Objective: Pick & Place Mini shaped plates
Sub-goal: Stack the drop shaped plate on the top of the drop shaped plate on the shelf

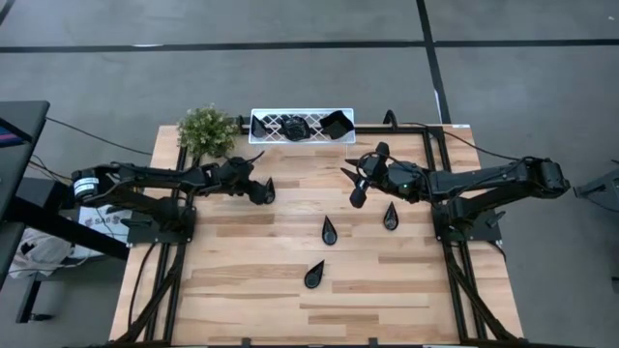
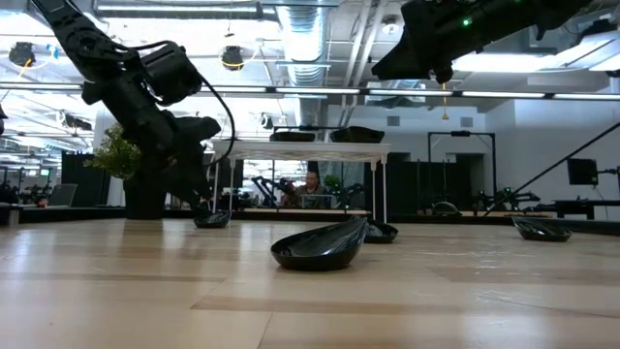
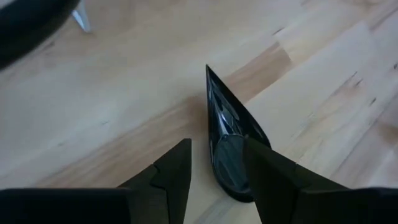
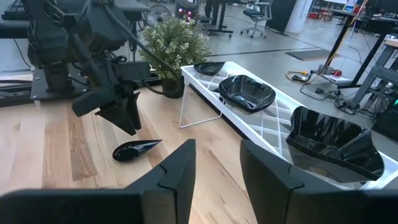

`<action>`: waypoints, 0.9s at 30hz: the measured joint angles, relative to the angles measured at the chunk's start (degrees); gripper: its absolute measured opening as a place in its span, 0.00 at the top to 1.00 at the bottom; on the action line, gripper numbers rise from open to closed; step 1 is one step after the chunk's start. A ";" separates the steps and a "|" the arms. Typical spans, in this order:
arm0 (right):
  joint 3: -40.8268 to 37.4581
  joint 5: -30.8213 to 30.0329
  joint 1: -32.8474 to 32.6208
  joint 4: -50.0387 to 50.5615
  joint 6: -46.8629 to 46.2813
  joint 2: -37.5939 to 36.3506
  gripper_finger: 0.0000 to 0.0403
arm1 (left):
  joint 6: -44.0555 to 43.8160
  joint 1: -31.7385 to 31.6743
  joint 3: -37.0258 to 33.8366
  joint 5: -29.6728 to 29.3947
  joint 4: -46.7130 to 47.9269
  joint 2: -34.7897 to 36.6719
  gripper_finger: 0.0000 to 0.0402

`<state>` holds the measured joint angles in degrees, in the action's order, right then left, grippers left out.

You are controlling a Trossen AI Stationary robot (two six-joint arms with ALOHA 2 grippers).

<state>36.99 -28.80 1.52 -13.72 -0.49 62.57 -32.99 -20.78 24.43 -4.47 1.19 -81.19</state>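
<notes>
On the counter [image 1: 242,290], a tray [image 1: 302,126] stands at the far edge holding plates [image 1: 294,127], a plant [image 1: 206,130] to its left. Four teardrop plates [image 1: 329,230] lie nearer; the leftmost [image 1: 270,191] sits by the left claw [image 1: 259,190].

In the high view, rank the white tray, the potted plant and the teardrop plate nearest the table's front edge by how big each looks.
Largest to smallest, as seen in the high view:
1. white tray, longest by far
2. potted plant, shorter than the tray but bushier
3. teardrop plate nearest the front edge, clearly the smallest

The overhead camera sees all three from similar range, so the ranking is fairly safe.
</notes>
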 joint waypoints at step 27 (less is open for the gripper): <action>0.00 0.07 0.00 -0.01 -0.03 0.00 0.70 | -0.26 0.22 0.11 0.05 -4.60 -8.85 0.65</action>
<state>36.99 -28.73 1.52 -13.72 -0.52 62.57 -33.26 -20.56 24.53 -4.42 -3.41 -90.04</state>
